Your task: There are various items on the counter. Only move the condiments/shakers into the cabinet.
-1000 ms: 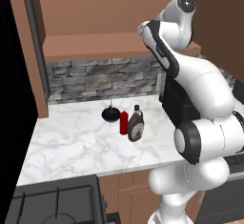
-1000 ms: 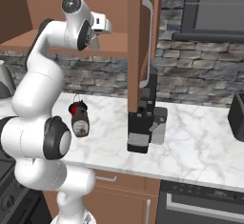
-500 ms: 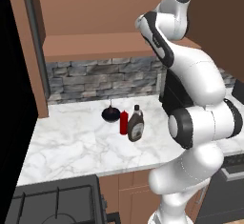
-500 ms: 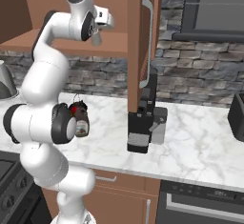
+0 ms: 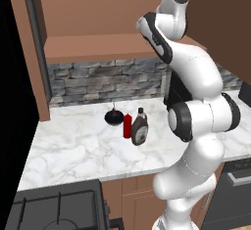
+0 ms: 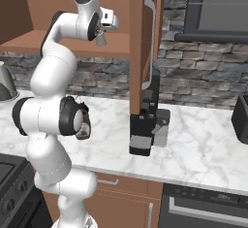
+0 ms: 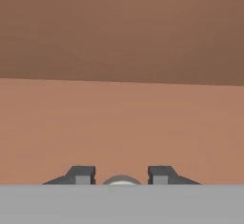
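Two-finger gripper (image 6: 101, 39): raised to the level of the brown wooden wall cabinet's plain shelf (image 6: 34, 40), over its front edge. In the hand view its dark fingers (image 7: 83, 174) are open, and a small pale grey rounded object shows in the gap between them, with the shelf board (image 7: 119, 127) just below.

Slim red squeeze bottle (image 5: 127, 125): upright on the white marble counter with grey veins (image 5: 73, 148), toward the middle, closer to the back wall than the front edge.

Dark brown bottle with black cap (image 5: 139, 127): upright, touching or just beside the red bottle; which one, I cannot tell.

Round black object with a thin stem (image 5: 113, 117): just behind the red bottle, nearer the grey stone backsplash (image 5: 98, 80).

Black stove top (image 5: 54, 207): beyond the counter's front left corner.
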Controlling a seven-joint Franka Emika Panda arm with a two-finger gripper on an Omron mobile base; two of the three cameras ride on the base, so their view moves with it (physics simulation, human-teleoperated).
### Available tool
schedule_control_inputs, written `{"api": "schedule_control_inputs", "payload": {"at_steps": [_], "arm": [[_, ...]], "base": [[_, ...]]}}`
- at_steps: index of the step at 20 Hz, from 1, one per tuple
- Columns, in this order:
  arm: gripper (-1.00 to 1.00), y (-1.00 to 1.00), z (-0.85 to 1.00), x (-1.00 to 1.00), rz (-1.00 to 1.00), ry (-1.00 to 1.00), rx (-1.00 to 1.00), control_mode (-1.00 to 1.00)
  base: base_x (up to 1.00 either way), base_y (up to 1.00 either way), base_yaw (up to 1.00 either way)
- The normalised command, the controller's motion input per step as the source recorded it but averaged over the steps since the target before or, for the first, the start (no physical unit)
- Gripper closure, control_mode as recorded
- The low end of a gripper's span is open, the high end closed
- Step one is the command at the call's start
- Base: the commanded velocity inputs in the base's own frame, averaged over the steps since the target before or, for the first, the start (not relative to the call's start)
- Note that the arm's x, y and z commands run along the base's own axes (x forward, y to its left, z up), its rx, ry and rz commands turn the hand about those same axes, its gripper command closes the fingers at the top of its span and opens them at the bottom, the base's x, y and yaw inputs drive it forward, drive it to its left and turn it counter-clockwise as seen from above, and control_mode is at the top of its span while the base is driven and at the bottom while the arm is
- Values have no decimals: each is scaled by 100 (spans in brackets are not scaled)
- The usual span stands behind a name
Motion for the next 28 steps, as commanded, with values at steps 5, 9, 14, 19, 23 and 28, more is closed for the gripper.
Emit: {"api": "schedule_control_inputs", "payload": {"at_steps": [5, 9, 14, 19, 23, 28], "arm": [[100, 0, -21, 25, 0, 0, 0, -100], [-100, 0, -13, 16, 0, -1, -2, -100], [-100, 0, -21, 15, 0, -6, -8, -100], [-100, 0, -12, 17, 0, -7, -10, -100], [-100, 0, -9, 17, 0, -7, -8, -100], [-100, 1, 0, -24, 0, -1, 0, -100]], "base": [[0, 0, 0], [0, 0, 0], [0, 0, 0], [0, 0, 0], [0, 0, 0], [0, 0, 0]]}}
